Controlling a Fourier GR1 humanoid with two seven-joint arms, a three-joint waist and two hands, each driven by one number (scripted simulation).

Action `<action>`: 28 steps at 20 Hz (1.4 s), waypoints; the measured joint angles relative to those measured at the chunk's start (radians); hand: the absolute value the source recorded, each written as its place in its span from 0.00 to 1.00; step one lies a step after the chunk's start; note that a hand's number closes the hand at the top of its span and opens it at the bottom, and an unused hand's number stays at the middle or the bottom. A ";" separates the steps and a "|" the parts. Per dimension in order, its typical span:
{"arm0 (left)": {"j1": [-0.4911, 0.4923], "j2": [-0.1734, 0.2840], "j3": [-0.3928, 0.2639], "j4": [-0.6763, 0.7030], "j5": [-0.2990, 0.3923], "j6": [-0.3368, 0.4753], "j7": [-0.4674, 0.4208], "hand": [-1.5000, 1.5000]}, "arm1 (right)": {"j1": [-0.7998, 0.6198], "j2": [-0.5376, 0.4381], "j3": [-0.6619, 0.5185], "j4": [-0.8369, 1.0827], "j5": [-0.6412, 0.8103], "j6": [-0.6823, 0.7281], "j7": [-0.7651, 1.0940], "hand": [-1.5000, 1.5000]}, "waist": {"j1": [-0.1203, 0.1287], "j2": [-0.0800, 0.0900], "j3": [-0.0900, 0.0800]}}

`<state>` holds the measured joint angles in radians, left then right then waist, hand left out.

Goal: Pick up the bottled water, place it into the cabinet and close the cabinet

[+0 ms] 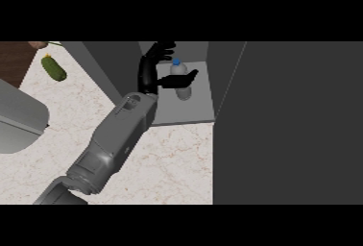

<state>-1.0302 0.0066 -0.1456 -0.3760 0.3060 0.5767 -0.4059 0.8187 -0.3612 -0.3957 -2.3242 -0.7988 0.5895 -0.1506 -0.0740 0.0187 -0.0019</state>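
A clear plastic bottled water with a blue cap [182,79] sits on the pale grey shelf floor inside the open dark grey cabinet [186,111], towards the back of the compartment. The black left hand [151,72] reaches into the same compartment on a long grey forearm [117,139] that comes up from the lower edge across the cream marbled counter [170,163]. Its fingers [163,49] are spread and fairly straight just left of the bottle, while the thumb [181,79] crosses in front of the bottle's middle; it looks like an open hand not clasping the bottle, though contact is hard to judge from this angle. A tall dark grey cabinet door [291,120] fills the right side. Far left on the counter lies a green cucumber [54,68], beside a grey curved object [18,120].
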 measured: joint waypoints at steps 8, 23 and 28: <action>-0.085 0.012 0.039 0.137 -0.006 -0.015 -0.033 0.00 | -0.019 0.006 0.007 0.003 -0.009 -0.004 0.001 0.00 | -0.002 0.005 0.000; -0.122 -0.005 0.072 0.114 0.072 -0.146 -0.211 0.00 | -0.052 0.003 -0.007 0.003 -0.021 -0.022 0.028 0.00 | 0.006 -0.004 0.000; -0.088 -0.006 0.031 0.062 0.136 -0.161 -0.230 0.00 | -0.078 -0.015 -0.019 0.000 -0.026 -0.044 0.058 0.00 | 0.015 -0.011 0.000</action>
<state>-1.1185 0.0006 -0.1145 -0.3140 0.4415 0.4157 -0.6363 0.7408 -0.3758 -0.4151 -2.3246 -0.8243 0.5455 -0.0921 -0.0594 0.0077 -0.0014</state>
